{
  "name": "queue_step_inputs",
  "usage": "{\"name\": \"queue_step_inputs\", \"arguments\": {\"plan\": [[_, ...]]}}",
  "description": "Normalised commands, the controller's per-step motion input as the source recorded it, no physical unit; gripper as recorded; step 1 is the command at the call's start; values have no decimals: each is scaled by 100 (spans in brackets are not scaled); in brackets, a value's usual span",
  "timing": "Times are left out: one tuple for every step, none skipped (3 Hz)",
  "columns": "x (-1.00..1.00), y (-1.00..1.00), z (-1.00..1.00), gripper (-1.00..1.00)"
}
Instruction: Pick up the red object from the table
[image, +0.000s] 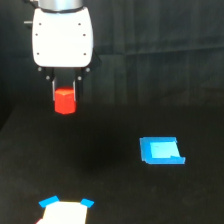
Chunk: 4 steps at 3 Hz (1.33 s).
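The red object (64, 101) is a small red-orange faceted block at the exterior view's upper left. It sits between the two dark fingers of my gripper (64, 95), which hangs from the white arm body (62, 37). The gripper is shut on the block and holds it clear above the black table (110, 190). The block's top is visible between the fingers.
A flat bright blue rectangular piece (161, 151) lies on the table at the exterior view's right. A white object with blue corners (65, 210) sits at the bottom edge, left of middle. A dark backdrop stands behind.
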Motion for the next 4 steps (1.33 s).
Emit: {"name": "queue_step_inputs", "arguments": {"plan": [[-20,22,66,-100],[-1,66,29,-100],[-7,1,26,-100],[17,-4,21,-100]]}}
